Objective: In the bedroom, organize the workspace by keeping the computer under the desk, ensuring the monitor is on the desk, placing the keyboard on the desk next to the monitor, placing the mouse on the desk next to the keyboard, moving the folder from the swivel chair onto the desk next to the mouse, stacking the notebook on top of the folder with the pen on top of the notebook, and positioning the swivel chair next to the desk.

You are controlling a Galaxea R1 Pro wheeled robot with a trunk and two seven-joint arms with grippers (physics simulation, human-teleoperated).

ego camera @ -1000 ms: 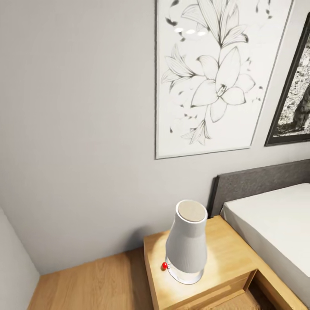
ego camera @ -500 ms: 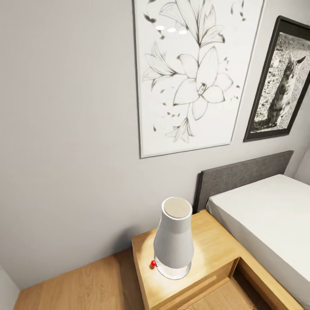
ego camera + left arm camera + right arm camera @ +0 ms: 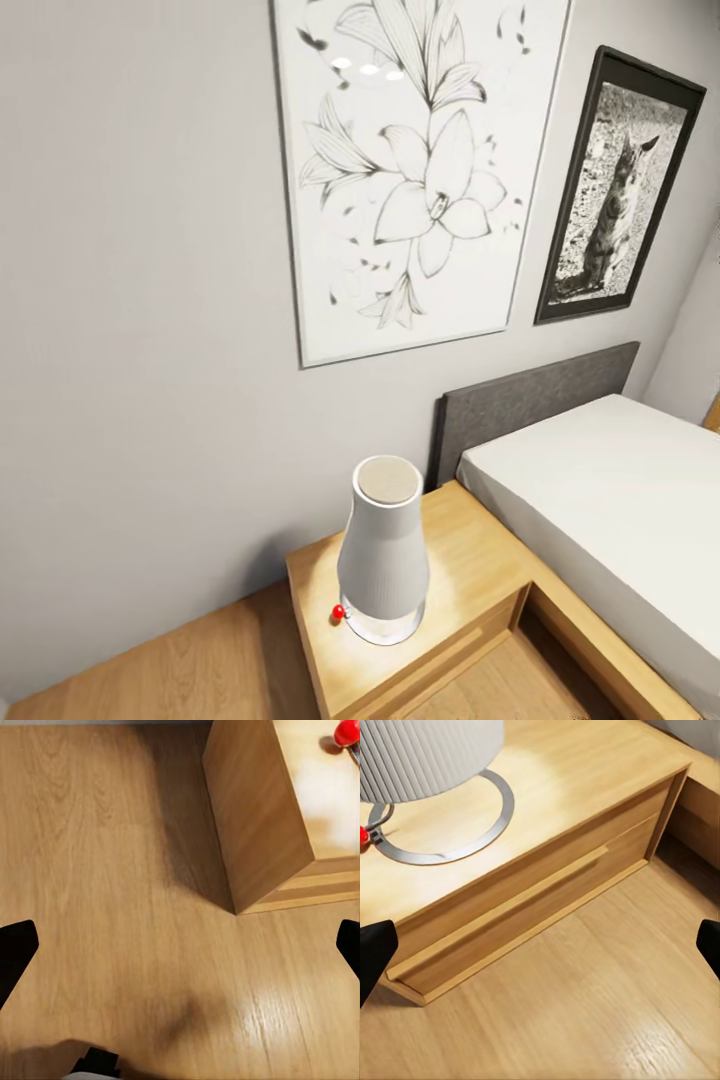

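The left gripper (image 3: 180,945) hangs over the light wood floor (image 3: 112,870) just beside the bedside table (image 3: 470,590), its jaws spread wide with nothing between them; only the two dark fingertips (image 3: 13,952) show at the edges of the left wrist view. The right gripper (image 3: 540,945) hovers over the floor in front of the bedside table's drawer (image 3: 532,892), its jaws likewise wide apart and empty.

On the bedside table stands a white ribbed lamp (image 3: 383,560), upright on a round metal ring base (image 3: 450,832), with a small red knob (image 3: 338,612) at the foot of the base, on the side away from the bed. The bed (image 3: 610,500), with a white mattress and a wooden frame, lies just beside the table, and its grey fabric headboard (image 3: 530,400) rises behind the table's far corner.

On the grey wall (image 3: 130,300) of the bedroom above the table hangs a large line drawing of lilies (image 3: 420,170). Next to it, above the headboard, hangs a black-framed photograph of a cat (image 3: 615,190).
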